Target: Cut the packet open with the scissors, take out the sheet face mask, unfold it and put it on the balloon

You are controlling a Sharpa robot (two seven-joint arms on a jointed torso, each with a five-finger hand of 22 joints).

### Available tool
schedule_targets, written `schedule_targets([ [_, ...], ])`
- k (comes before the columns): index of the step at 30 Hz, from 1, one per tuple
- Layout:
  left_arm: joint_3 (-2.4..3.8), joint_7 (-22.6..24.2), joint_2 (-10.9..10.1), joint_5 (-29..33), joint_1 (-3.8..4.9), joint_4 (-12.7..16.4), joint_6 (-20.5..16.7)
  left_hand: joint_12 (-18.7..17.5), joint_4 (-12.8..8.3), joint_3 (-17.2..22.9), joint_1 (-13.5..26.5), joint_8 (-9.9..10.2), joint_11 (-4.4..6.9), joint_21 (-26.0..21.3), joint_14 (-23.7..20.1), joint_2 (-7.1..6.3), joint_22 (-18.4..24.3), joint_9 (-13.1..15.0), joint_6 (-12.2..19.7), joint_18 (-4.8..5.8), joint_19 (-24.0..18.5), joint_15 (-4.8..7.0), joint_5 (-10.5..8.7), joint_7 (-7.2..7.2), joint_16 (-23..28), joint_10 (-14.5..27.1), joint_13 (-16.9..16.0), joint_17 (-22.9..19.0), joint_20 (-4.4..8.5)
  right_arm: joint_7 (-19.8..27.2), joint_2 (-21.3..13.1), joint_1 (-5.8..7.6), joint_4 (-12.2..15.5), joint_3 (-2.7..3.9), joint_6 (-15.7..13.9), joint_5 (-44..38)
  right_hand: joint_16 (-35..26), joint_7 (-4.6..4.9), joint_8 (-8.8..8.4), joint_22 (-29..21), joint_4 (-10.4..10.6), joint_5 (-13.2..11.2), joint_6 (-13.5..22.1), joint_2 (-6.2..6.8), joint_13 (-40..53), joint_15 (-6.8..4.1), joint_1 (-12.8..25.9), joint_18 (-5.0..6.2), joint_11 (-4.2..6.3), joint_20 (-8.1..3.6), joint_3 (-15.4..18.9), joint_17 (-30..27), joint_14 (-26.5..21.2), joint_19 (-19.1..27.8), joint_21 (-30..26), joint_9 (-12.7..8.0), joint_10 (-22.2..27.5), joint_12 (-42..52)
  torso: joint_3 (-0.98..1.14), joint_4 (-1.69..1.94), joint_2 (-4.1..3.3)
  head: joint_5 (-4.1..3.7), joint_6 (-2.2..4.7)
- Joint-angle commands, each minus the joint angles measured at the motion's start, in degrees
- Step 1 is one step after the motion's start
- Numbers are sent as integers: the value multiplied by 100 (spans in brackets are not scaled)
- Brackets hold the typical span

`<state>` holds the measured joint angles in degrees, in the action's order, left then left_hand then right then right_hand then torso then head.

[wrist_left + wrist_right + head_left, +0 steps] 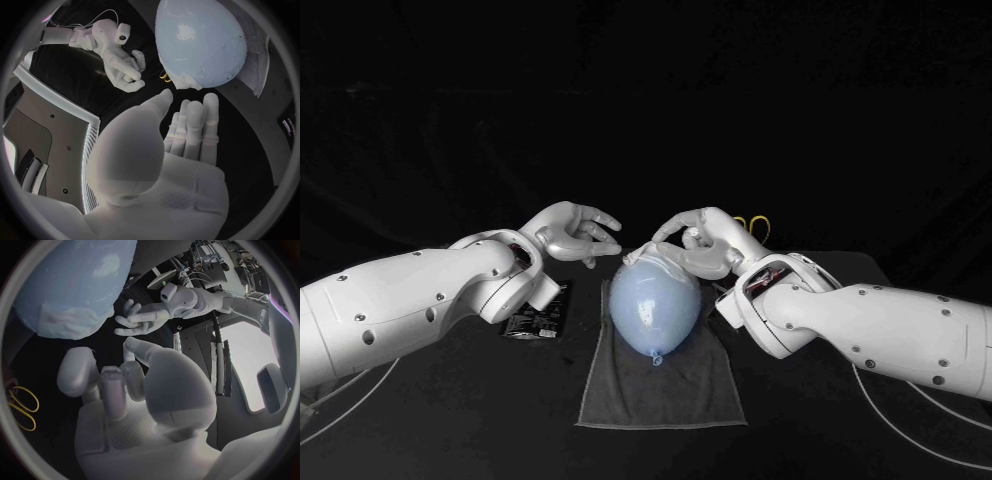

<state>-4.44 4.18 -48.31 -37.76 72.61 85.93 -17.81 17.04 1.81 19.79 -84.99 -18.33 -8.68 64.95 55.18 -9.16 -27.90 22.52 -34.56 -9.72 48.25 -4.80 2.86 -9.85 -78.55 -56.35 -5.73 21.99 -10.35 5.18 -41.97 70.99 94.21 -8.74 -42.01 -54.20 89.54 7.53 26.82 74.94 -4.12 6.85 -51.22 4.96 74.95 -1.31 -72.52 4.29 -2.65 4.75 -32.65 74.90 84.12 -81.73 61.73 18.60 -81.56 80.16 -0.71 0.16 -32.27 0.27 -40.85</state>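
A pale blue balloon lies on a grey towel at the table's middle, and a white sheet mask covers its far end. My left hand hovers just left of that end, fingers apart and holding nothing. My right hand is at the right of the same end with loosely curled fingers, also holding nothing. The left wrist view shows the balloon, the mask and the right hand a small gap away from it. The right wrist view shows the mask beyond my right hand.
A black packet lies on the table by my left wrist, left of the towel. Yellow-handled scissors lie behind my right hand, their handles also seen in the right wrist view as scissors.
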Motion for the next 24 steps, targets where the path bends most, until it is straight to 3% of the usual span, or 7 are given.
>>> schedule_targets([
  [1, 6, 88, -23, -198, 2, -7, -129, 16, 40, 17, 10, -109, 36, -49, -113, -54, 19, 12, -162, -89, -79, 31, -10, -214, 87, 122, 26, -41, 36, -16, -81, -2, 39, 5, 78, -114, 34, -18, -14, 848, -36, -29, -40, -45, 523, 3, -7, 66, 0, -13, -10, 1479, 580, -37, 36, 7, -44, 25, 3, 3, 0, -8, 1],
  [7, 7, 587, -127, -74, -14, 15, -104, 129, 164, -28, 128, -290, 45, -118, -149, -93, 62, -18, -607, -85, -129, 37, -9, -154, 128, 256, 24, -84, 42, 1, -394, -2, 199, 5, 530, -156, 36, -7, -56, 848, -21, -57, -16, -21, 504, 3, 44, 65, -7, -15, 28, 1484, 582, -40, 41, -5, -32, 6, -1, -5, 0, -58, -30],
  [9, 8, 790, -168, 14, -21, 33, -102, 220, 201, -13, 138, -336, 58, -130, -149, -96, 70, -46, -810, -85, -132, 45, -7, -139, 129, 216, 2, -93, 45, -15, -522, -2, 256, 4, 737, -249, 36, -9, -90, 848, 1, -178, -16, -10, 499, 7, 90, 62, -9, -12, 68, 1484, 582, -40, 46, -14, -30, 3, -4, -7, -1, -91, -43],
  [14, 9, 1220, -286, 244, -44, 115, -56, 643, 226, 137, 44, -361, 177, -124, -128, -105, 72, -169, -1259, -91, -123, 139, -7, -32, 117, -72, -164, -109, 106, -100, -885, -9, 370, -6, 1134, -770, 34, -10, -152, 852, 29, -341, -36, 66, 493, 8, 164, 58, -9, -10, 163, 1479, 580, -43, 66, -33, -28, -2, 1, -9, 3, -140, -87],
  [19, 9, 1403, -358, 360, -80, 183, -16, 1031, 227, 250, 4, -326, 265, -89, -88, -115, 53, -271, -1507, -87, -109, 216, -8, 43, 83, -138, -362, -103, 175, -182, -1094, -111, 348, -16, 1193, -1351, 30, -21, -167, 852, 21, -353, -72, 110, 490, 4, 164, 59, -1, -11, 198, 1468, 578, -40, 65, -39, -27, -5, 7, -8, 8, -181, -121],
  [24, 10, 1489, -394, 455, -154, 211, -2, 1242, 223, 326, -17, -279, 291, -64, -76, -109, 38, -336, -1585, -85, -105, 241, -8, 59, 72, -99, -478, -99, 204, -293, -1144, -270, 276, -19, 1007, -1922, 33, -12, -224, 854, 13, -358, -57, 149, 487, 2, 155, 57, -3, -13, 222, 1476, 580, -41, 73, -69, -29, -7, 15, -11, -4, -207, -138],
])
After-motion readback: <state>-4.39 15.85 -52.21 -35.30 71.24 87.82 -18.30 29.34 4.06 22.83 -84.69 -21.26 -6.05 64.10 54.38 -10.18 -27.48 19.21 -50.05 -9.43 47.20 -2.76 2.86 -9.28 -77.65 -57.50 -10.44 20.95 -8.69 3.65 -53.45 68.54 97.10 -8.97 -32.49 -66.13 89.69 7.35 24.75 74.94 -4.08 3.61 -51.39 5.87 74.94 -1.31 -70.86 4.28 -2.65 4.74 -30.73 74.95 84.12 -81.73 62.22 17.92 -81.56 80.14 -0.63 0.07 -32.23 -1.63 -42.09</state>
